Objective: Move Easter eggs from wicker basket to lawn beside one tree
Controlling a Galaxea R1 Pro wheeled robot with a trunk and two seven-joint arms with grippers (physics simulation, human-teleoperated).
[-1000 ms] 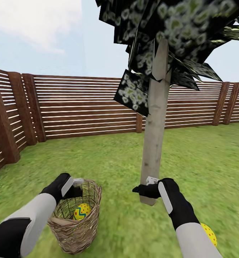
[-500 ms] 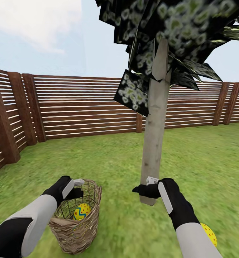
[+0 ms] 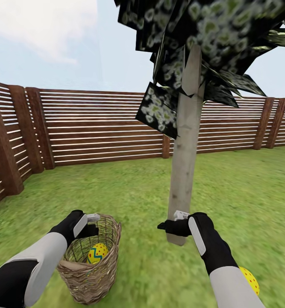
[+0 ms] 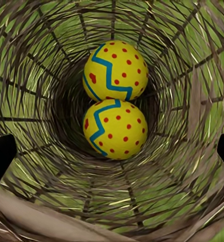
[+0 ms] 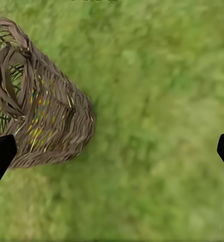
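Two eggs (image 4: pixel 115 100) sit at the bottom of the basket (image 3: pixel 91 273), touching one another, and the left wrist view looks straight down the weave at them. The left jaws (image 4: pixel 112 151) are spread wide, dark fingertips (image 4: pixel 1 154) showing at either edge of that view, with both eggs lying between them but well below, deep in the basket. From the head view the left gripper (image 3: pixel 87 222) hangs just over the basket's rim on its far side, and one egg peeks out through the opening.

The third egg (image 3: pixel 250 280) lies on the lawn (image 3: pixel 253 201), on the other side of the tree (image 3: pixel 184 158) from the basket, partly hidden behind the right forearm. The right gripper (image 3: pixel 170 221) hovers right at the foot of the trunk, on the basket's side; its jaws stand wide too, holding nothing, with bare grass and the basket's wall below them in the right wrist view.

The basket stands upright on the grass near the tree. Behind it all runs a brown slatted fence (image 3: pixel 99 128). The basket's wicker wall rings the two eggs on every side, open only from above.
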